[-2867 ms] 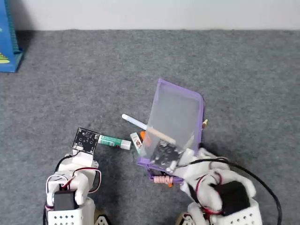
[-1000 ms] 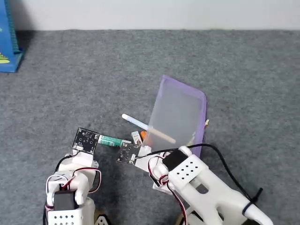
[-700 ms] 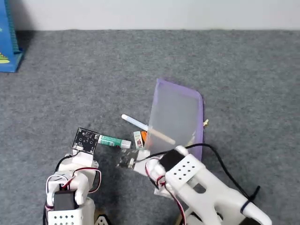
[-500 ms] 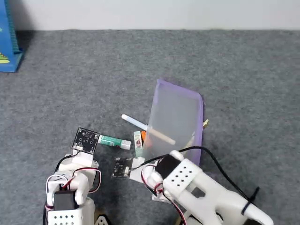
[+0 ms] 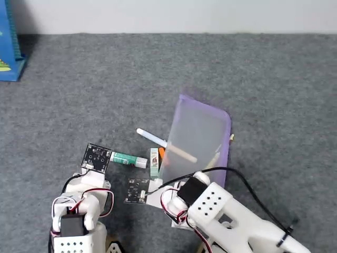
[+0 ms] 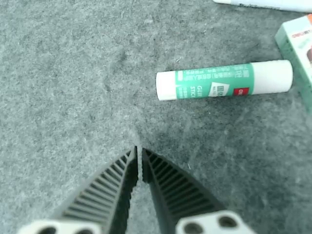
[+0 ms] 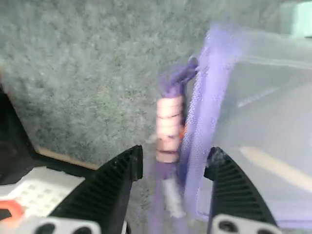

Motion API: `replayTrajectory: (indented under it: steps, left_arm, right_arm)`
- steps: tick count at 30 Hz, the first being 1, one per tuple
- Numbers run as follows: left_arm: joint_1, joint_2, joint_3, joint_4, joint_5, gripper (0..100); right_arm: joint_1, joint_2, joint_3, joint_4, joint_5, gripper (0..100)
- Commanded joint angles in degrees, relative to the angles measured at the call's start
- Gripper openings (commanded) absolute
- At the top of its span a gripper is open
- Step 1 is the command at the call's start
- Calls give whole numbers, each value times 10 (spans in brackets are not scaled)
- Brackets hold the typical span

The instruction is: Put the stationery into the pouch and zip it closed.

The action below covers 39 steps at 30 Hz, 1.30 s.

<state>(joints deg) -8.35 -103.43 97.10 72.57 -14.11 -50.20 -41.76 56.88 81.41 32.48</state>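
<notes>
A translucent purple pouch point(image 5: 199, 138) lies in the middle of the grey mat, with a pale stick point(image 5: 181, 152) under it. Beside its left edge lie a white pen point(image 5: 150, 137), a green glue stick point(image 5: 128, 159) and a small green-and-white box point(image 5: 154, 161). My right gripper point(image 7: 175, 153) is open at the pouch's near corner point(image 7: 214, 87), its fingers on either side of the pink beaded zipper pull point(image 7: 168, 127). My left gripper point(image 6: 139, 152) is shut and empty, its tip just short of the glue stick point(image 6: 224, 82).
The right arm point(image 5: 216, 208) covers the pouch's near edge. The left arm point(image 5: 79, 211) sits at the front left. A blue box point(image 5: 8, 42) stands at the far left edge. A pale wall runs along the back of the mat.
The right arm came down at the pouch's near edge and its wrist swung left and back toward me. The pouch shifted slightly. The left arm stayed put.
</notes>
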Motion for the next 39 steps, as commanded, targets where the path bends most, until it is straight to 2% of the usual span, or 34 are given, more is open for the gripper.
replayTrajectory:
  steps: [1,5,9,12,21,29,34,39]
  left_arm:
    - [-3,-8,-7,1,-5,13]
    - [-3,-8,-7,1,-5,13]
    - [-3,-8,-7,1,-5,13]
    - [-3,-8,-7,1,-5,13]
    - [-3,-8,-7,1,-5,13]
    - [-3,-8,-7,1,-5,13]
    - [-3,-8,-7,1,-5,13]
    - [-3,-8,-7,1,-5,13]
  right_arm:
    - [-7,-58,-80,61,-4,207]
    - [-7,-102,-98,87,-4,205]
    - [-7,-87,-69,80,-2,204]
    - [-11,-56,-67,71,-1,204]
    - [-84,90,-67,31,-2,204]
    - [-82,213,-64,-44,-5,204]
    - [-81,228,-4,-124,-5,204]
    - [-18,230,36,-184,-5,175]
